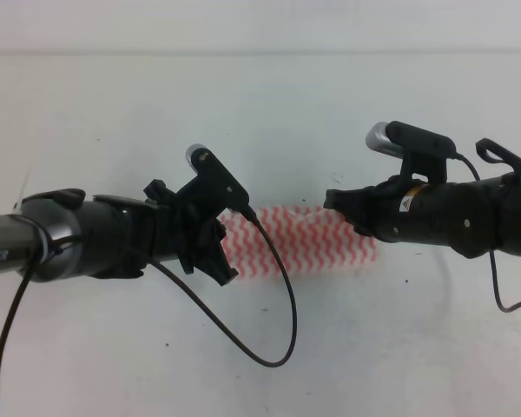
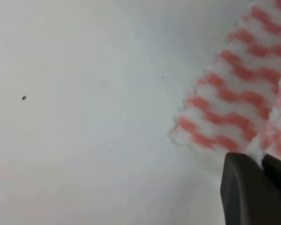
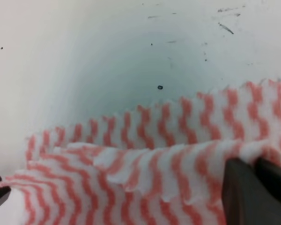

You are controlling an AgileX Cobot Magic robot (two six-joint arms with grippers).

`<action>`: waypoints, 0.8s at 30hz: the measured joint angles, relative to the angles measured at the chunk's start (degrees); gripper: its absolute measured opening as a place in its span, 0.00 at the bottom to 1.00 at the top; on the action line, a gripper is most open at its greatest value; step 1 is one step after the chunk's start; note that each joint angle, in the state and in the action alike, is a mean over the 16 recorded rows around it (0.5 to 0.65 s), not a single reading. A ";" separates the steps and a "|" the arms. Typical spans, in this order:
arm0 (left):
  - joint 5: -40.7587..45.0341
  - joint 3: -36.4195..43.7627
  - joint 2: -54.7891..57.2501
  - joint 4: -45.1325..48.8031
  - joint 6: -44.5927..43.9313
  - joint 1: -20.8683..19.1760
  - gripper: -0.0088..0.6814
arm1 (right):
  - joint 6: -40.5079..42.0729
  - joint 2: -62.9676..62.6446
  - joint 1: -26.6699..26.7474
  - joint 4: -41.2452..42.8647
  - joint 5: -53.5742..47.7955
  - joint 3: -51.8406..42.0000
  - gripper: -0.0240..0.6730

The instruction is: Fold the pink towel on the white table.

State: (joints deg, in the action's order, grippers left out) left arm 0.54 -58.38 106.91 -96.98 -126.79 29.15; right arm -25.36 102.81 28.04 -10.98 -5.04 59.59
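- White table: broad, plain, lightly specked; carries the work at its middle.
- Pink towel: lies between the two arms; one edge lifted and doubled over, so the fold appears begun, not laid flat.
- Left gripper: clamped on a towel edge.
- Right gripper: likewise pinching the raised towel edge.

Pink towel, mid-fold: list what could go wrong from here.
1. The left claw pinches only a thin bit of the pink towel right at its edge, so the cloth could slip out if pulled.
2. In the right wrist view, the layer held by the right claw lies wrinkled and offset from the layer beneath; released now, the edges may land uneven.
3. A loose cable droops to the white table near the towel and might snag it.
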 joint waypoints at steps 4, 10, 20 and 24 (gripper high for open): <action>-0.14 -0.22 0.10 0.00 -0.11 0.01 0.01 | 0.00 0.00 0.00 0.01 0.04 0.00 0.01; -0.35 -0.88 0.25 -0.01 -0.30 0.01 0.01 | -0.01 0.00 0.00 0.03 0.17 0.00 0.01; -0.27 -1.77 0.14 -0.01 -0.42 -0.78 0.01 | -0.01 0.73 0.00 0.05 -0.14 0.74 0.01; -0.13 -1.81 0.16 -0.02 -0.45 -1.23 0.01 | -0.01 1.10 0.00 0.04 -0.41 1.16 0.01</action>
State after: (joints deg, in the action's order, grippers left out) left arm 0.41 -60.18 107.07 -97.00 -127.24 27.92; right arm -25.37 103.91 28.04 -10.94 -5.45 60.76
